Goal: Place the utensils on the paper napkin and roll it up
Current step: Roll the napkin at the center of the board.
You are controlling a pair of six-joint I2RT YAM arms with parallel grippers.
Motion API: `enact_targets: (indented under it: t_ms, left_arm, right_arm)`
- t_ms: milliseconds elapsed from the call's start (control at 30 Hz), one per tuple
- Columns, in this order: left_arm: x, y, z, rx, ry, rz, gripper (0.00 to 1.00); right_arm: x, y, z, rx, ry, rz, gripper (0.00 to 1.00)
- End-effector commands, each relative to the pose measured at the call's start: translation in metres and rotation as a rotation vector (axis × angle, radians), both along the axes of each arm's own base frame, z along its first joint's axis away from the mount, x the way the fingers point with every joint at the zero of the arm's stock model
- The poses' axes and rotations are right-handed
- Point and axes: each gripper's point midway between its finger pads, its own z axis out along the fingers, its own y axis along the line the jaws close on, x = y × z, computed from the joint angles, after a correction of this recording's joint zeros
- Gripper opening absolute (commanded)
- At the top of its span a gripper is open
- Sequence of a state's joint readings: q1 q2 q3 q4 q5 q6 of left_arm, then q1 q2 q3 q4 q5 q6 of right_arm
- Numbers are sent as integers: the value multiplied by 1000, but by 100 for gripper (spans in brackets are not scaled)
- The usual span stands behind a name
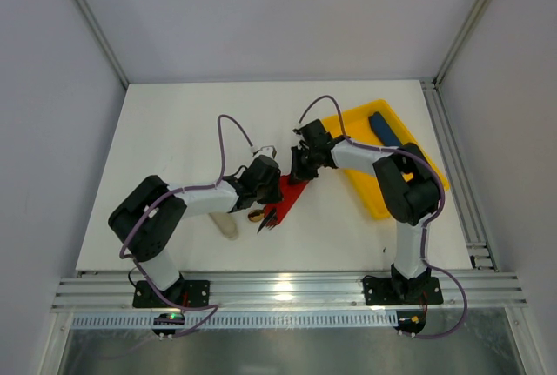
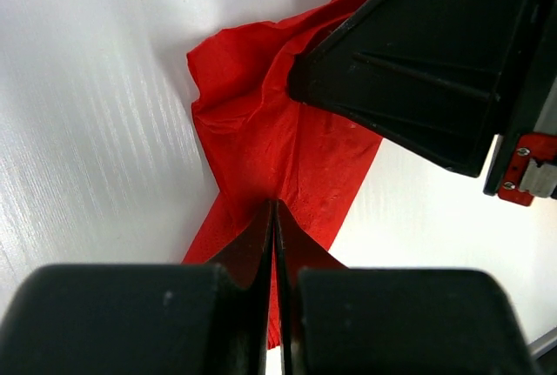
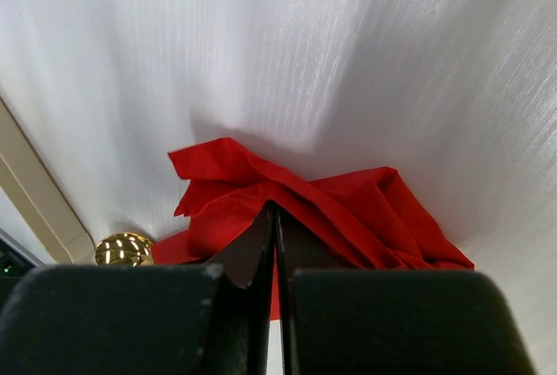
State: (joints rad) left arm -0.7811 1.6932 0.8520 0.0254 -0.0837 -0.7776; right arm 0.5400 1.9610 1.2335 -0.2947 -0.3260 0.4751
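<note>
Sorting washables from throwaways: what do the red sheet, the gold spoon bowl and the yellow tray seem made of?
Napkin: thin matte paper, likely; it holds soft creases and crumpled folds. Spoon: probably polished metal; its gold bowl shows mirror-like glints. Tray: seemingly smooth plastic, evenly yellow with a raised rim.

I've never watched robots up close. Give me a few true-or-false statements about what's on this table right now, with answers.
1. The left gripper and the right gripper are both pinched shut on the red napkin. True.
2. The red napkin lies flat and smooth. False: it is crumpled and folded.
3. The dark-blue item lies in the yellow tray. True.
4. The utensils lie in the yellow tray. False: their ends show at the napkin's edge, on the white table.
</note>
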Motion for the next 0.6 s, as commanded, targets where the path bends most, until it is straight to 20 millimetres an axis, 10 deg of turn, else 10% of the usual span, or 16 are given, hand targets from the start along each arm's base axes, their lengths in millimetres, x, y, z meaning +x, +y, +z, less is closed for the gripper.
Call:
enact_targets:
  t_ms: [0, 567]
  left_arm:
    - [-3, 8, -4, 35, -2, 0, 0]
    - [33, -3, 50, 41, -82, 14, 0]
  right_arm:
    - [9, -5, -6, -50, -5, -36, 4]
    - [7, -8, -10, -66, 10, -38, 4]
